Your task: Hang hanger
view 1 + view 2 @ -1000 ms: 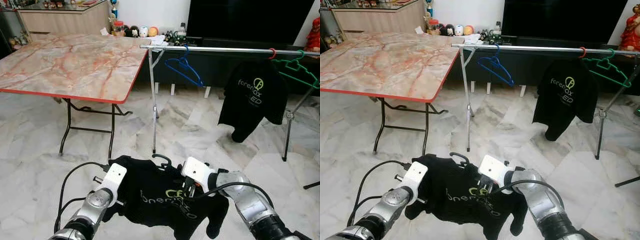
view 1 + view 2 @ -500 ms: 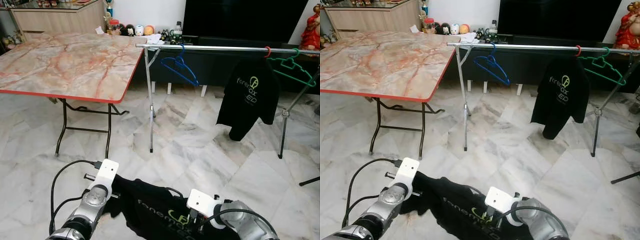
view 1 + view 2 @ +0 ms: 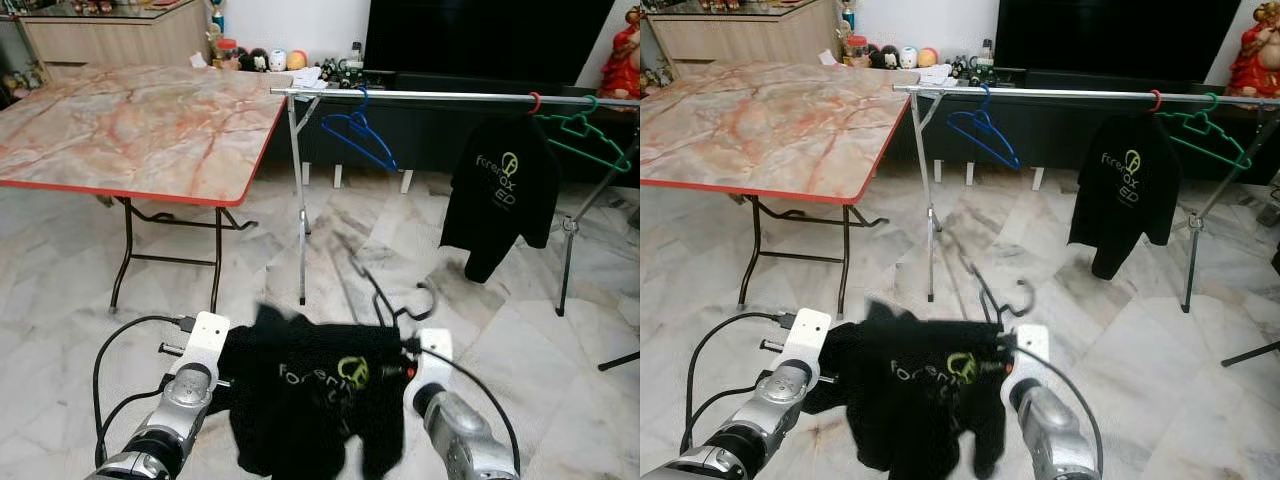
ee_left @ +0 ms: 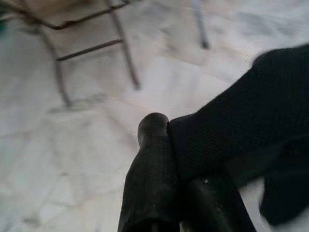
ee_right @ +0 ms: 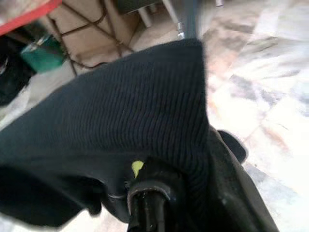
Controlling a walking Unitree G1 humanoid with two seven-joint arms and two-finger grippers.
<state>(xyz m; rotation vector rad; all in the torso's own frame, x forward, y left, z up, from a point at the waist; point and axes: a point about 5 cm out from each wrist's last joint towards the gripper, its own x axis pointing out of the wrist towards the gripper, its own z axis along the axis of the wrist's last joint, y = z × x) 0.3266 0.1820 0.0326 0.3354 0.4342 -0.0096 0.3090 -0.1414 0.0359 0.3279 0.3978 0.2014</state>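
A black T-shirt (image 3: 315,385) with a green and white logo hangs between my grippers with a black hanger only partly inside it, whose hook (image 3: 418,300) points to the right, blurred, above the collar. My left gripper (image 4: 166,128) is shut on the shirt's left edge, and the cloth hides its fingers in the head views. My right gripper (image 3: 402,368) is shut on the shirt's right shoulder, where fabric (image 5: 145,111) drapes over its fingers. The silver clothes rail (image 3: 450,97) runs across the room well beyond the shirt, higher than both grippers.
On the rail hang a blue hanger (image 3: 362,135), a second black T-shirt (image 3: 500,195) and a green hanger (image 3: 590,135). A marble-top folding table (image 3: 130,120) stands to the left. The rail's legs (image 3: 301,230) stand on the marble floor ahead.
The shirt has come further into view in front of me. My right arm has swung down and outward, and the hanger hook now points to the right. The left arm has barely moved.
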